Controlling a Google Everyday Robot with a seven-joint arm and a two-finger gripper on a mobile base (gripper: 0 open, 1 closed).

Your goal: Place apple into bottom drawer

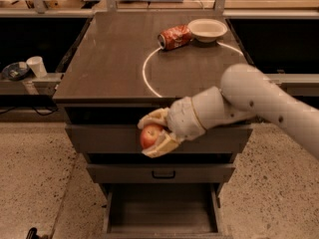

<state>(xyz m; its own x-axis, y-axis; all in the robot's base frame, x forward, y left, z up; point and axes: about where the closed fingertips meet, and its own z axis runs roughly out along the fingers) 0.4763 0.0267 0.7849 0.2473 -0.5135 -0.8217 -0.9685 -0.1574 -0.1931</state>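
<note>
My gripper (pixel 149 133) is shut on the apple (pixel 150 136), a small red-orange fruit held between two pale fingers. It hangs in front of the top drawer face, below the cabinet top's front edge. The bottom drawer (pixel 162 210) is pulled open below it, a shallow tray with a plain dark inside. The apple is above the drawer's left half, well clear of it. My white arm reaches in from the right.
A crushed red soda can (pixel 174 37) and a white bowl (pixel 208 29) lie at the back of the cabinet top (pixel 114 59). The middle drawer (pixel 162 173) with a black handle is closed. A white cup (pixel 36 66) stands on a shelf at left.
</note>
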